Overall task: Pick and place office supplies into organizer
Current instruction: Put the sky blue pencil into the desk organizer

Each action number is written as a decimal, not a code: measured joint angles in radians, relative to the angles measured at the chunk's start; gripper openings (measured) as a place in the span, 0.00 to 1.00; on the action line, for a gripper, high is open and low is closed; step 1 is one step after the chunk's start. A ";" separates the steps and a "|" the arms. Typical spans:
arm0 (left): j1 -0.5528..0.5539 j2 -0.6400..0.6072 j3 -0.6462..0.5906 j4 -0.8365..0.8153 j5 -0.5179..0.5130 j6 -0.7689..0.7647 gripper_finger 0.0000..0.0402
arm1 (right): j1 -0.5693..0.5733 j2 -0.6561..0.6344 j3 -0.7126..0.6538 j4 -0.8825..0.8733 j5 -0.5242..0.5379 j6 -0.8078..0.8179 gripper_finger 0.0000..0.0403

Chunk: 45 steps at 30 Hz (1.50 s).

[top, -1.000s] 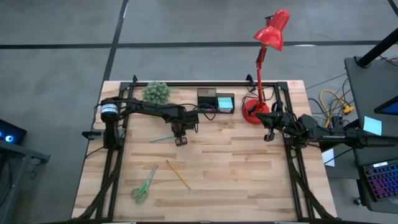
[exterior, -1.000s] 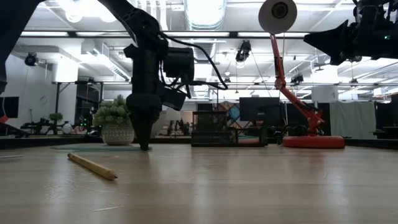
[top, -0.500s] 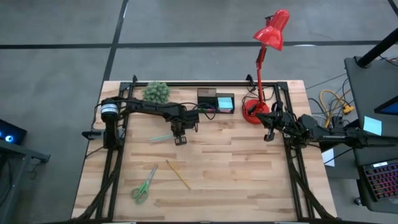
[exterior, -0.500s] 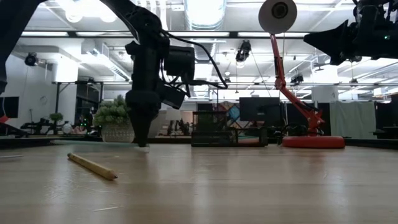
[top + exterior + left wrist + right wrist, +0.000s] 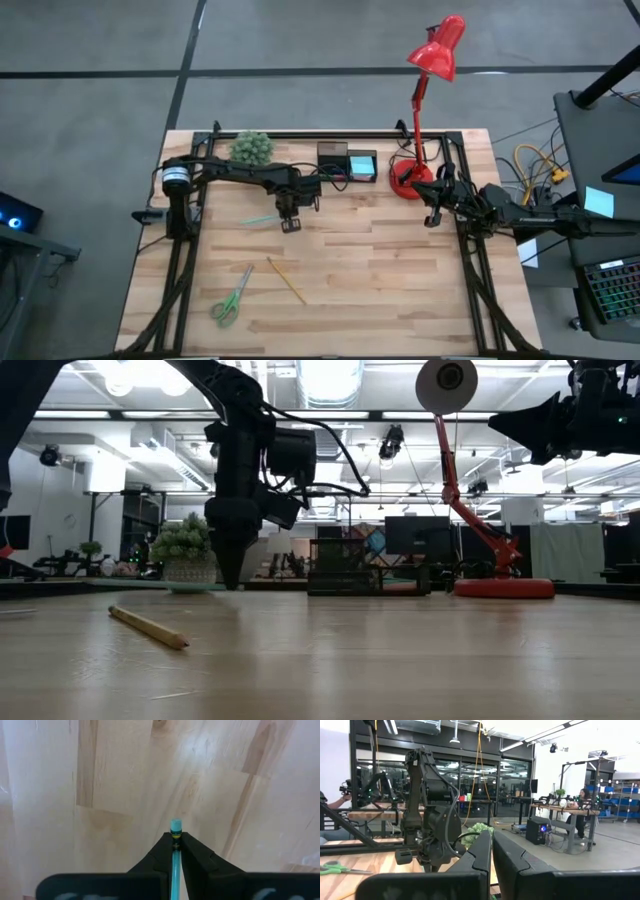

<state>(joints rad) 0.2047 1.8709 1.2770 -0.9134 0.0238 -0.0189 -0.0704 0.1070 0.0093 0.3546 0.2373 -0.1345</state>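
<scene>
A: Where are you now?
B: Your left gripper [image 5: 175, 851] has its fingers clamped on the slim teal pen [image 5: 174, 865], upper middle of the high view, just off the wooden surface [image 5: 380, 260].
A: Next?
B: Carry it to the small black mesh organizer [image 5: 334, 160] nearby. Right gripper [image 5: 431, 213] waits with fingers closed, empty.

Both arms matte black, boxy jointed links. Left arm [image 5: 240, 178]: silver-grey round motor cap at its base, thin black cables looping round the wrist block, seen in low view too. Left end effector [image 5: 174, 840]: two black wedge-shaped fingers narrowing to blunt tips. Right arm [image 5: 500, 208]: same black build, cable running along it. Right end effector [image 5: 491, 842]: flat black fingers, straight inner edges.
</scene>
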 joint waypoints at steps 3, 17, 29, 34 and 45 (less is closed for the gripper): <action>0.000 0.000 0.004 -0.006 0.000 0.000 0.02 | 0.000 0.000 0.000 0.000 0.000 0.000 0.02; -0.002 -0.002 0.093 -0.021 0.000 0.036 0.02 | 0.000 0.000 0.000 0.000 0.000 0.000 0.02; -0.002 -0.002 0.196 -0.025 0.025 0.067 0.02 | 0.000 0.000 0.000 0.000 0.000 0.000 0.02; -0.003 -0.002 0.245 -0.022 0.075 0.088 0.02 | 0.000 0.000 0.000 0.000 0.000 0.000 0.02; -0.006 -0.002 0.365 -0.002 0.107 0.137 0.02 | 0.000 0.000 0.000 0.002 0.000 0.000 0.02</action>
<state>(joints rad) 0.1982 1.8694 1.6415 -0.9157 0.1306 0.1183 -0.0706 0.1072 0.0097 0.3564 0.2371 -0.1345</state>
